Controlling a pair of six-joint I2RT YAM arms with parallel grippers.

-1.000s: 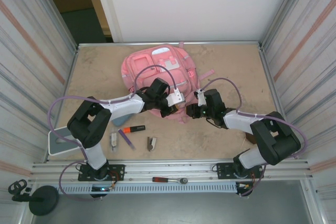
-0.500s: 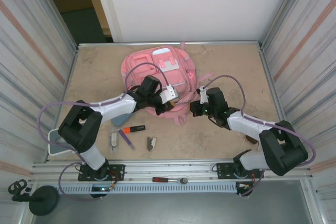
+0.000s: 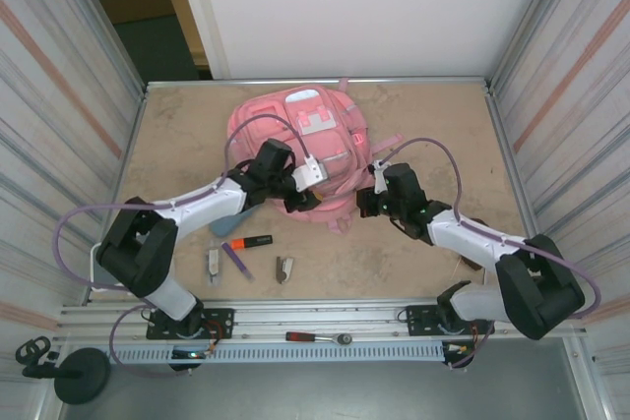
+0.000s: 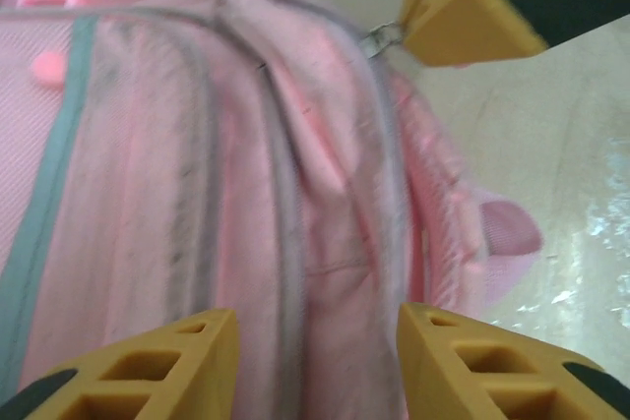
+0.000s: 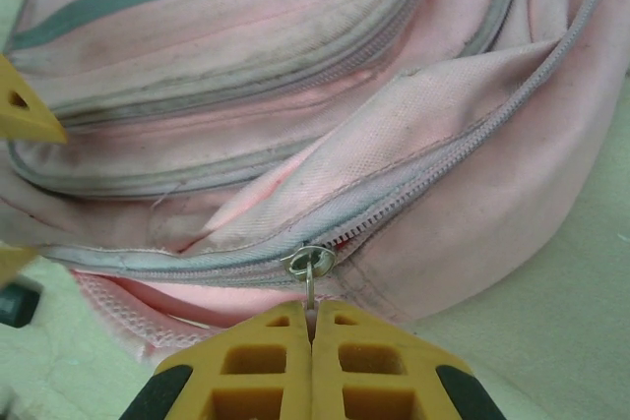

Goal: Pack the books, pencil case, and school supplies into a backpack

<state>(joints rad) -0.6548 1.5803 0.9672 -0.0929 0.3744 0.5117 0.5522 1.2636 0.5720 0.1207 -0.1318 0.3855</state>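
A: State of right fingers (image 5: pixel 261 356)?
B: Pinched on zip pull (image 5: pixel 309 265) at near edge of backpack (image 3: pixel 305 135); left fingers (image 4: pixel 472 361) wide open, empty, over it. Pin fabric, draw pull along teeth.

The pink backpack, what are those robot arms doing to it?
They are working the zipper on the backpack. The right tool is shut on the zipper pull, and the left tool is open over the bag's fabric. The highlighter and pen lie on the table, not packed yet.
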